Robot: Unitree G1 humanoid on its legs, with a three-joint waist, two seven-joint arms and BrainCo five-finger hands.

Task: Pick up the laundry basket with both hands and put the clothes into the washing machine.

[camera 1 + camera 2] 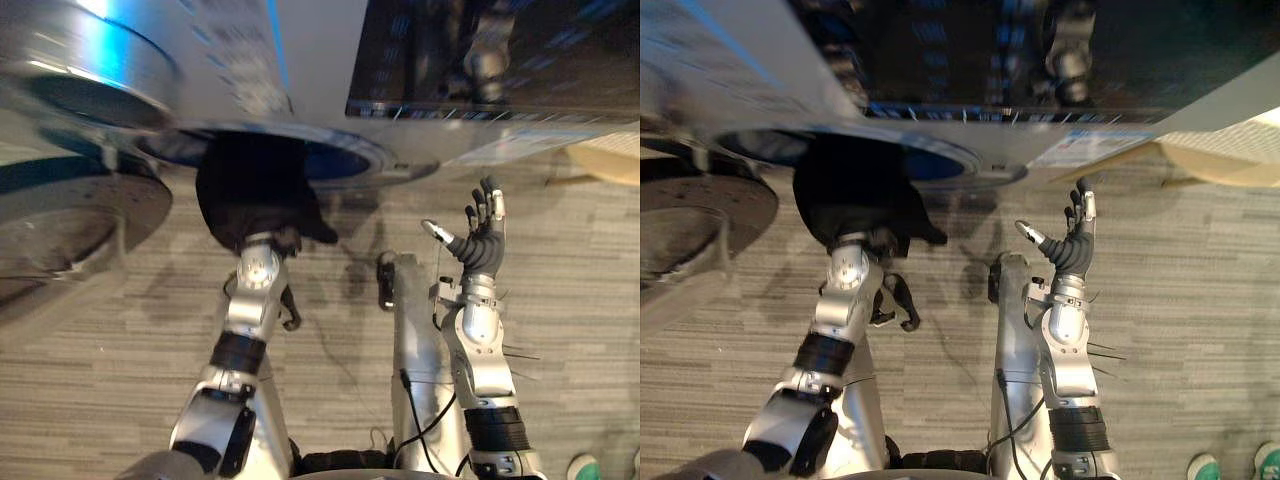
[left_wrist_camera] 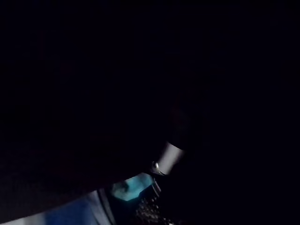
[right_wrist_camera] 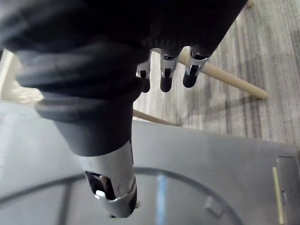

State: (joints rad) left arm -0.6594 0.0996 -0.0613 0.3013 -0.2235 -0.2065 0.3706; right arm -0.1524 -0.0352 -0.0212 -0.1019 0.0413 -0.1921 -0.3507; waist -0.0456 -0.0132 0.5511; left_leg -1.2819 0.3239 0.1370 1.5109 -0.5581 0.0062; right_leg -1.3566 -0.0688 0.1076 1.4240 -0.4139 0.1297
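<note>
Left eye view: left hand (image 1: 268, 243) buried under the black garment (image 1: 255, 190), which hangs at the mouth of the washing machine (image 1: 330, 60); its grip cannot be told; right hand (image 1: 478, 240) held up well apart from the garment, spread wide, holding nothing. Left wrist view: garment dark and close against the hand. Right wrist view: fingers (image 3: 168, 80) straight and empty; machine's grey front just past the thumb (image 3: 115, 187).

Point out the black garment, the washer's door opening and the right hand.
black garment (image 1: 255, 195): left eye view, middle of the dark bundle at the opening.
washer opening (image 1: 348, 160): left eye view, blue rim beside the garment.
right hand (image 1: 480, 248): left eye view, palm, fingers spread.
</note>
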